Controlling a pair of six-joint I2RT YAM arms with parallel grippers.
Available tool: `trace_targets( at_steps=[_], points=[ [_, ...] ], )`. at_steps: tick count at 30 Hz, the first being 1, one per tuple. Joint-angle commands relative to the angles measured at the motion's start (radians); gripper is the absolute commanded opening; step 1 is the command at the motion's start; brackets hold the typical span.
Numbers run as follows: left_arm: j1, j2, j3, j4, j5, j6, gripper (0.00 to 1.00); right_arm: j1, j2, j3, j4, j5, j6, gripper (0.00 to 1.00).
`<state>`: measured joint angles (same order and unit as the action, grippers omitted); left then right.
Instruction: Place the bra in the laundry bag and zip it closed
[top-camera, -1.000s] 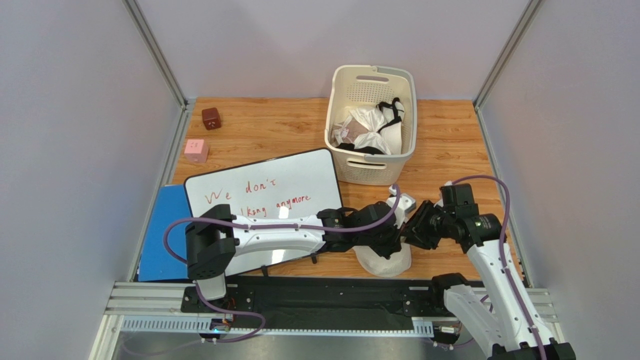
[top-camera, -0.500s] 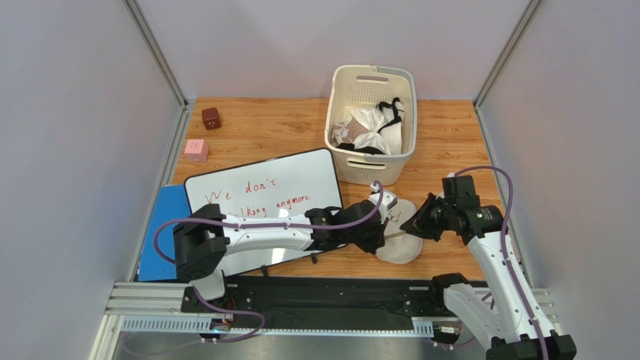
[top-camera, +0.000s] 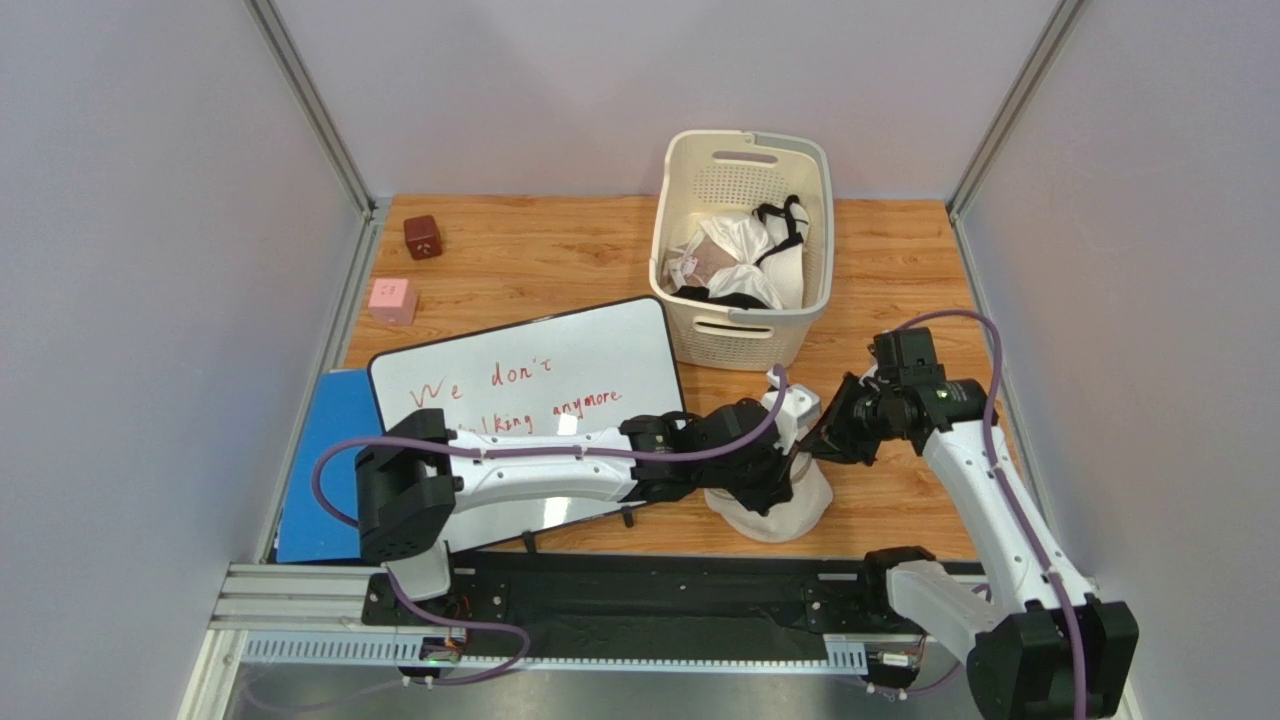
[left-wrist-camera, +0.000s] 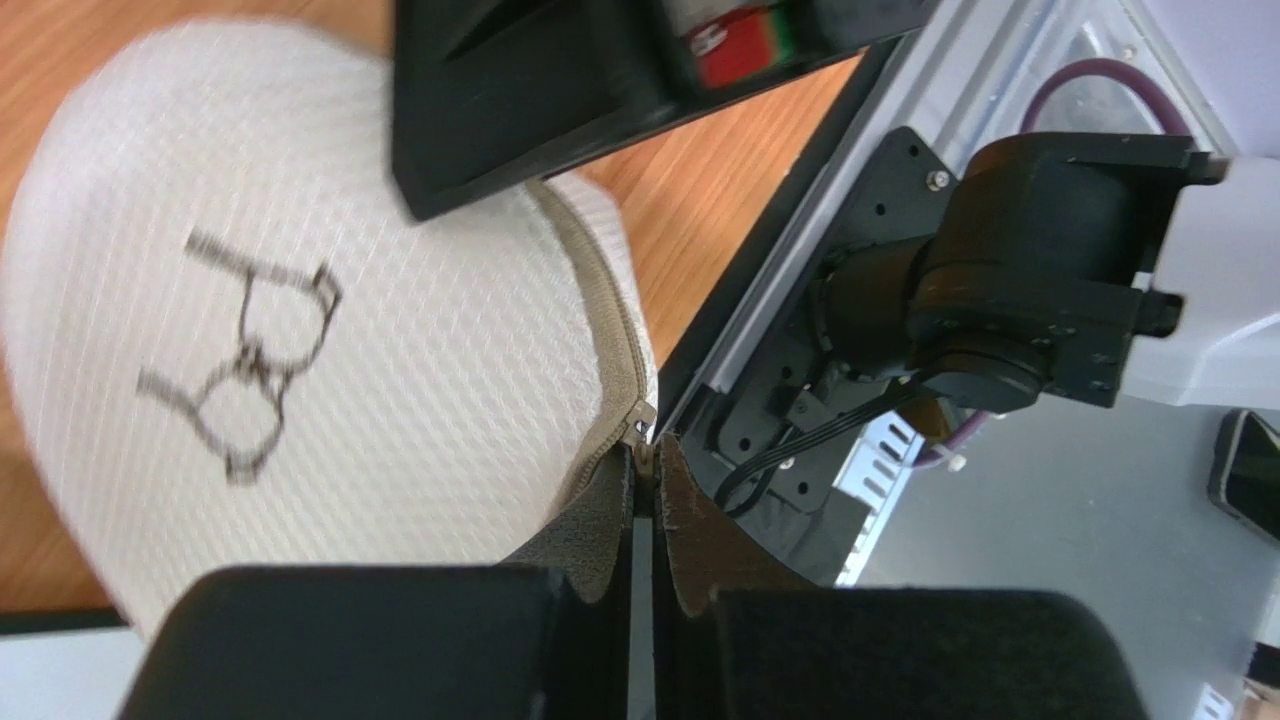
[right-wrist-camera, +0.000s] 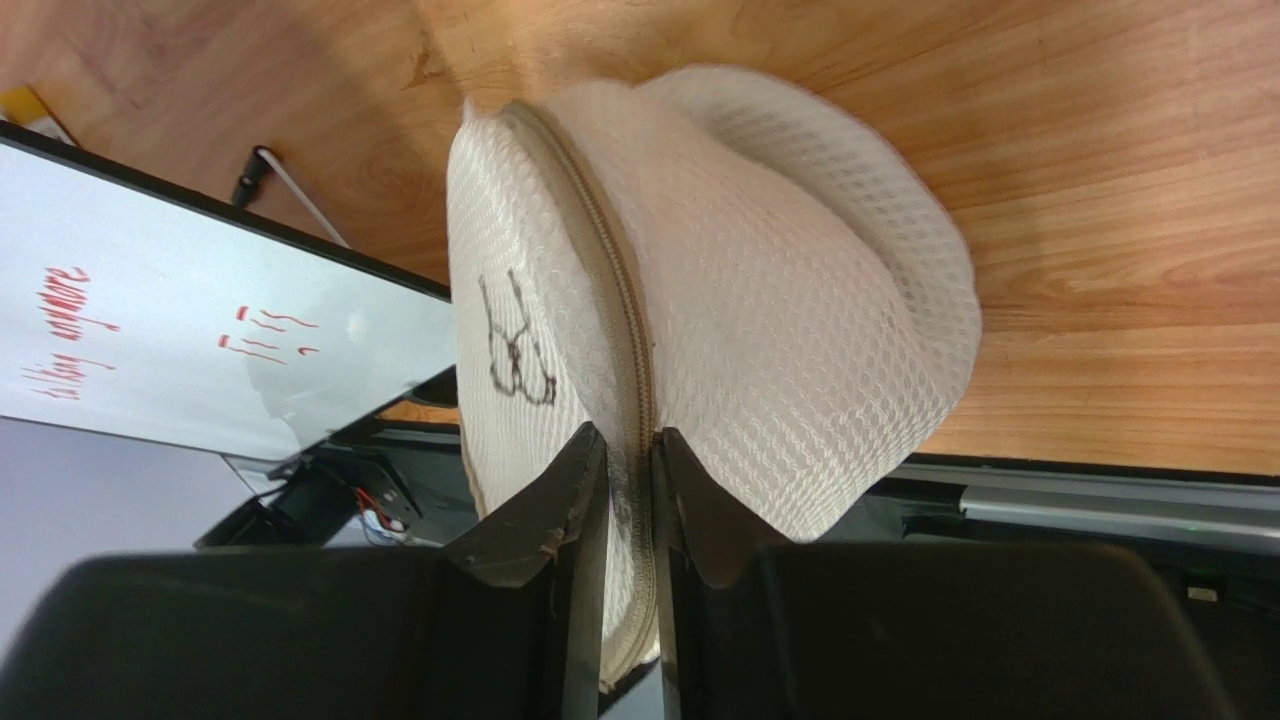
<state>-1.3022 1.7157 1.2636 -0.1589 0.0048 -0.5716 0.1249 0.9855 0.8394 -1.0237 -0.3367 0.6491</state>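
Both tools pinched on the zip rim of the laundry bag

The left tool (left-wrist-camera: 643, 483) has its dark padded fingers nearly together, nipping the tan zip (left-wrist-camera: 595, 308) right at its small metal pull. The right tool (right-wrist-camera: 628, 441) is closed to a thin slit over the same seam further round. The laundry bag (right-wrist-camera: 781, 285) stands on edge on the wooden tabletop (top-camera: 571, 255), near the whiteboard (top-camera: 526, 383). It is two domes of cream honeycomb mesh, with a black bra outline (left-wrist-camera: 248, 368) printed on one.
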Motion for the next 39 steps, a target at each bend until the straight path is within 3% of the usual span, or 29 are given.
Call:
trace_targets(
  at_steps=[1,2,5,8,12,15,24,27,28,29,39],
  points=[
    [-0.008,0.041,0.075,0.062,0.04,-0.02,0.0,0.012,0.039,0.053,0.067,-0.024,-0.057,0.26],
    [-0.006,0.05,0.089,0.052,0.031,-0.022,0.0,0.012,0.035,0.061,0.042,-0.01,-0.062,0.44],
    [0.007,0.059,0.088,0.022,0.012,-0.03,0.0,0.01,-0.024,0.069,-0.021,0.034,-0.075,0.64],
    [0.011,0.045,0.069,0.024,-0.002,-0.024,0.0,0.01,-0.114,0.044,-0.08,0.076,-0.056,0.71],
    [0.011,0.038,0.068,0.018,-0.002,-0.027,0.0,0.01,-0.215,-0.006,-0.136,0.074,-0.003,0.7],
    [0.011,0.038,0.068,0.022,-0.002,-0.03,0.0,0.01,-0.254,-0.039,-0.136,0.03,0.033,0.68],
    [0.007,0.038,0.069,0.036,0.037,-0.04,0.0,0.012,-0.232,-0.109,-0.03,-0.039,0.121,0.47],
    [0.008,0.033,0.057,0.029,0.024,-0.043,0.0,0.01,-0.223,-0.115,-0.024,-0.001,0.127,0.28],
    [0.007,0.033,0.048,0.024,0.017,-0.043,0.0,0.009,-0.216,-0.112,-0.024,0.01,0.127,0.11],
    [0.009,0.024,0.04,0.006,0.006,-0.042,0.0,0.01,-0.212,-0.106,-0.029,0.031,0.121,0.02],
    [0.035,-0.162,-0.176,-0.126,-0.17,-0.03,0.0,-0.045,-0.194,-0.051,-0.075,0.059,0.0,0.0]
  ],
)
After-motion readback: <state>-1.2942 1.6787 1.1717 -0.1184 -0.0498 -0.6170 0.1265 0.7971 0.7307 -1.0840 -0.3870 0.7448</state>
